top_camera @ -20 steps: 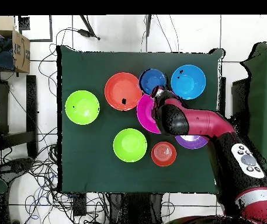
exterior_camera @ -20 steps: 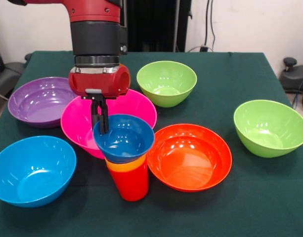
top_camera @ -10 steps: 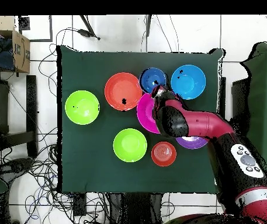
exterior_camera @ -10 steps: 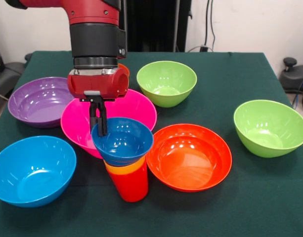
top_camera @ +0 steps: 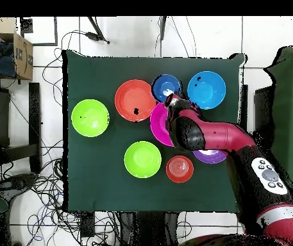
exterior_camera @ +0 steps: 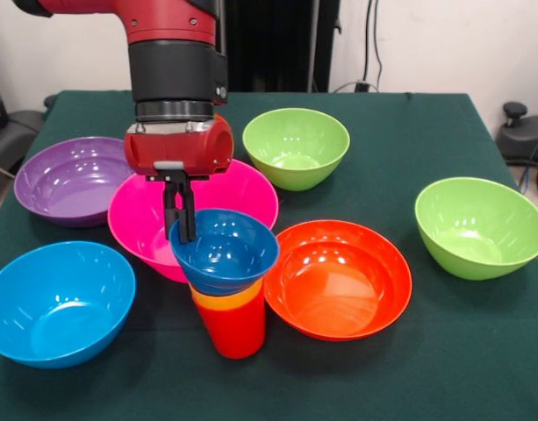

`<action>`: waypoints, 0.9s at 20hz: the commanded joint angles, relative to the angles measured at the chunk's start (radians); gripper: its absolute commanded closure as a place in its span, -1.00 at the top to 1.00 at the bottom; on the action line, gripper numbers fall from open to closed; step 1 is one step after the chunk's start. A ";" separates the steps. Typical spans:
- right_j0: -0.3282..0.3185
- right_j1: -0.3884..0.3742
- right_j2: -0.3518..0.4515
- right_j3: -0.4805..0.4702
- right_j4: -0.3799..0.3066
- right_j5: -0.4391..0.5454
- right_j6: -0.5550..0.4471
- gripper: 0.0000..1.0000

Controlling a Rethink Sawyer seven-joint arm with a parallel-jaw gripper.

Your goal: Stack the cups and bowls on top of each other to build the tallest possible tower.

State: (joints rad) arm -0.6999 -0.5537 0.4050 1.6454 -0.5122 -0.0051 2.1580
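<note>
The tower [exterior_camera: 230,289] stands near the table's front: a red cup [exterior_camera: 233,331] lowest, an orange cup [exterior_camera: 228,299] nested in it, and a small blue bowl [exterior_camera: 225,250] on top. My gripper [exterior_camera: 179,221] is shut on the blue bowl's left rim, one finger inside and one outside. From overhead the blue bowl [top_camera: 167,86] shows just beyond the gripper [top_camera: 169,98]. Loose bowls lie around: pink [exterior_camera: 218,195], purple [exterior_camera: 69,179], light blue [exterior_camera: 58,301], large orange-red [exterior_camera: 337,279], two lime green [exterior_camera: 296,147] [exterior_camera: 481,226], and a small orange-red one [top_camera: 179,168].
The pink bowl sits directly behind the tower, under the arm. The large orange-red bowl nearly touches the tower on the right. The arm [top_camera: 226,138] covers most of the purple bowl [top_camera: 210,156] from overhead. A green cloth [exterior_camera: 409,132] covers the table.
The gripper and the small blue bowl swayed slightly left, then right, and the cups below shifted a little right with them. The grip on the rim is unchanged.
</note>
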 commanded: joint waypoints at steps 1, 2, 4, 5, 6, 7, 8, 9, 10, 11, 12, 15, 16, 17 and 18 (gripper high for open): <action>0.059 0.057 0.029 -0.009 -0.060 -0.027 0.020 -1.00; 0.060 0.058 0.030 -0.010 -0.060 -0.026 0.019 -1.00; 0.062 0.058 0.031 -0.011 -0.056 -0.024 0.020 -1.00; 0.061 0.061 0.035 -0.014 -0.052 -0.021 0.022 -1.00; 0.060 0.064 0.039 -0.015 -0.050 -0.018 0.021 -1.00; 0.065 0.063 0.036 -0.017 -0.047 -0.019 0.023 -1.00; 0.070 0.062 0.033 -0.018 -0.044 -0.019 0.024 -1.00; 0.076 0.062 0.031 -0.020 -0.040 -0.019 0.026 -1.00; 0.076 0.064 0.031 -0.021 -0.040 -0.019 0.025 -1.00; 0.077 0.069 0.028 -0.022 -0.041 -0.026 0.026 -1.00; 0.078 0.071 0.025 -0.022 -0.043 -0.030 0.026 -1.00; 0.086 0.073 0.008 -0.024 -0.049 -0.044 0.024 -1.00; 0.088 0.074 0.002 -0.024 -0.052 -0.048 0.024 -1.00; 0.089 0.071 -0.002 -0.024 -0.055 -0.045 0.019 -1.00; 0.091 0.069 -0.006 -0.024 -0.055 -0.043 0.018 -1.00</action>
State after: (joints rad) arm -0.6549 -0.5236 0.4041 1.6422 -0.5122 -0.0553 2.1580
